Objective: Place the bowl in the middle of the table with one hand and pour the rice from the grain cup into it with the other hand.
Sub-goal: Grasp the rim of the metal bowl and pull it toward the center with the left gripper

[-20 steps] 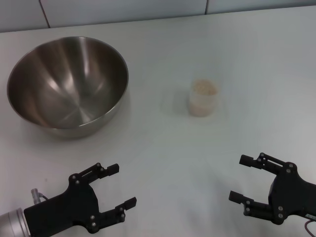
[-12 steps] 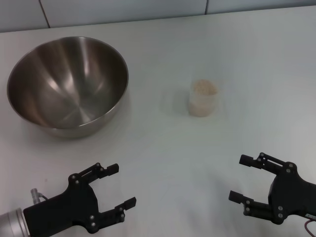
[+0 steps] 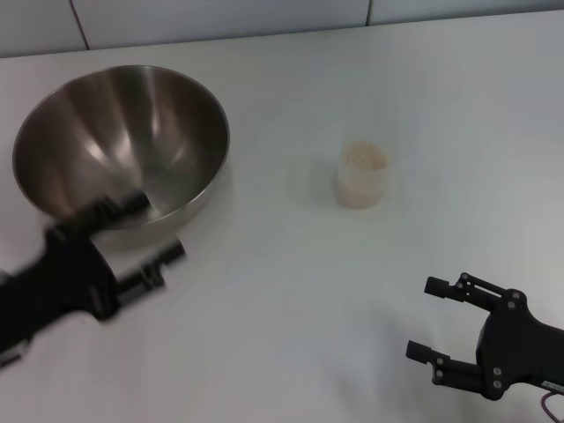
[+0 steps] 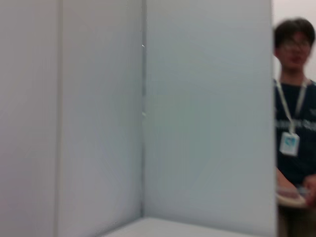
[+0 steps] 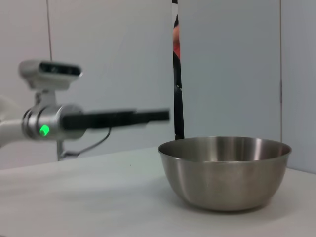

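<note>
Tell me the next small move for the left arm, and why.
Probably ease the open left gripper forward until its fingers straddle the near rim of the bowl, then close. The bowl sits off to the left, ungripped, and the cup still stands full.

The left gripper [image 3: 150, 231] has moved up to the bowl [image 3: 123, 141].

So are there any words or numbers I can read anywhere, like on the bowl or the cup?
No text can be read.
The bowl: plain metal, no writing.
The grain cup: no label or marks visible.
The table: nothing printed on it.
A person's badge in the left wrist view: too blurred to read; pale lettering on the dark shirt is also too blurred.
</note>
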Tool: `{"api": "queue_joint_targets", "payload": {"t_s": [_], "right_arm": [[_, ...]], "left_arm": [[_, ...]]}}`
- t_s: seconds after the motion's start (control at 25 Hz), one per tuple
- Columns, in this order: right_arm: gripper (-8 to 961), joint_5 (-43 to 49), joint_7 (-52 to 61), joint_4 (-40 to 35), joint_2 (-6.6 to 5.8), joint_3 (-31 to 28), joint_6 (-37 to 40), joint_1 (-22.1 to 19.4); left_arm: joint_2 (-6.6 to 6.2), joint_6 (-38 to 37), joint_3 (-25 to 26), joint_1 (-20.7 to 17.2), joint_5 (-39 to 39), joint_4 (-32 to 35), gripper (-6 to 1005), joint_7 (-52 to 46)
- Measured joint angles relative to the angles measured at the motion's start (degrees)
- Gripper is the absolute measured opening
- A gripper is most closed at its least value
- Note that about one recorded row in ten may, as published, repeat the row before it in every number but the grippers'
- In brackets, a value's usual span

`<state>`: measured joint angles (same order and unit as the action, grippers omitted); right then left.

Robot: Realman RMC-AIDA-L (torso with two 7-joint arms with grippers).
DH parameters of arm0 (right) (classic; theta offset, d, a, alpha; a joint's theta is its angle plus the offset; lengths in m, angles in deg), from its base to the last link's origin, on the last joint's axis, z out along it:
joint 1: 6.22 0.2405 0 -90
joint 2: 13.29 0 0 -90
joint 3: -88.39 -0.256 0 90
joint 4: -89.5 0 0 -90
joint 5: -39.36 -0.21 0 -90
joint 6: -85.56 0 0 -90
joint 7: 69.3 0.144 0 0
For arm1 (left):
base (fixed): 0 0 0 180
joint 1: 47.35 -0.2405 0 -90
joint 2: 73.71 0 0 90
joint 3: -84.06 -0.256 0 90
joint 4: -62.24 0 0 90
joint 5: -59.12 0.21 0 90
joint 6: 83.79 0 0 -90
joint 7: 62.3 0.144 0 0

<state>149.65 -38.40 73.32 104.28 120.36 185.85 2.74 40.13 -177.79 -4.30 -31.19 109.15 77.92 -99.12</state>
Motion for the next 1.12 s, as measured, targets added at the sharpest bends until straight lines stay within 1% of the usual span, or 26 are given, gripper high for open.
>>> {"api": "queue_joint_targets", "payload": {"t_s": [0.04,0.12,0.16,0.2,0.24,0.28,0.32,0.36,0.44,0.48,0.52,0.56,0.64,0.68,0.72,0.76,0.84,0.92,1.04,1.12], "right_arm": [[763,0.00,0.00,0.00,0.00,0.00,-0.02,0.00],[762,0.00,0.00,0.01,0.01,0.01,-0.02,0.00],[761,0.00,-0.01,0.00,0.02,0.01,-0.02,0.02],[761,0.00,-0.01,0.01,0.03,0.02,-0.02,0.05],[760,0.00,-0.01,0.01,0.03,0.01,-0.02,0.07],[760,0.00,-0.01,0.01,0.04,0.02,-0.03,0.12],[759,0.00,-0.01,0.01,0.06,0.03,-0.03,0.15],[759,0.00,-0.01,0.01,0.11,0.02,-0.03,0.17],[758,0.00,-0.01,0.01,0.25,0.02,-0.03,0.18],[757,0.00,-0.01,0.01,0.34,0.02,-0.02,0.24],[757,0.00,-0.01,0.01,0.39,0.03,-0.02,0.33],[756,0.00,-0.01,0.01,0.40,0.02,-0.02,0.42],[755,0.00,-0.01,0.01,0.41,0.04,-0.02,0.61],[755,0.00,-0.01,0.01,0.41,0.06,0.00,0.69],[754,0.00,-0.01,0.01,0.41,0.09,0.02,0.76],[754,0.00,-0.01,0.01,0.41,0.11,0.08,0.84],[753,0.00,-0.01,0.01,0.42,0.11,0.25,0.90],[752,0.00,-0.01,0.01,0.45,0.12,0.38,0.90],[750,0.00,-0.01,0.01,0.46,0.11,0.65,0.90],[749,0.00,-0.01,0.01,0.45,0.11,0.71,0.89]], "left_arm": [[-0.47,1.46,1.52,-0.99,0.05,4.11,754,-4.45],[-0.47,1.46,1.52,-0.99,0.05,4.11,737,-4.45],[-1.14,4.95,3.22,-2.63,0.51,10.63,729,-10.73],[-1.97,16.46,5.76,-6.32,5.06,26.98,729,-23.69],[-1.74,21.47,7.01,-7.62,8.45,33.59,730,-28.90],[-1.36,24.72,8.10,-8.48,11.00,38.30,730,-32.72],[-0.59,29.01,10.19,-9.06,15.53,43.99,731,-38.99],[-0.09,31.04,11.68,-9.12,18.51,46.81,731,-43.11],[0.76,33.72,15.92,-7.88,26.43,51.02,732,-53.57],[1.04,34.04,20.09,-5.30,34.23,52.76,732,-62.56],[1.02,33.96,20.92,-4.55,36.23,52.94,733,-64.62],[0.99,33.68,22.68,-2.95,40.35,53.30,733,-69.05],[0.53,32.55,25.45,1.22,50.31,53.04,734,-77.88],[0.42,31.91,26.43,3.43,55.32,52.79,735,-81.19],[0.42,31.66,26.67,4.18,57.39,52.67,735,-82.37],[0.51,31.18,27.26,6.21,62.74,52.42,735,-85.04],[0.96,30.95,28.05,8.53,68.32,51.95,736,-87.37],[1.76,30.90,29.47,11.25,74.62,50.83,736,-88.95],[2.55,31.28,31.03,14.24,81.53,48.94,735,-90.38],[3.08,31.85,32.10,15.79,84.80,47.87,735,-90.93]]}}
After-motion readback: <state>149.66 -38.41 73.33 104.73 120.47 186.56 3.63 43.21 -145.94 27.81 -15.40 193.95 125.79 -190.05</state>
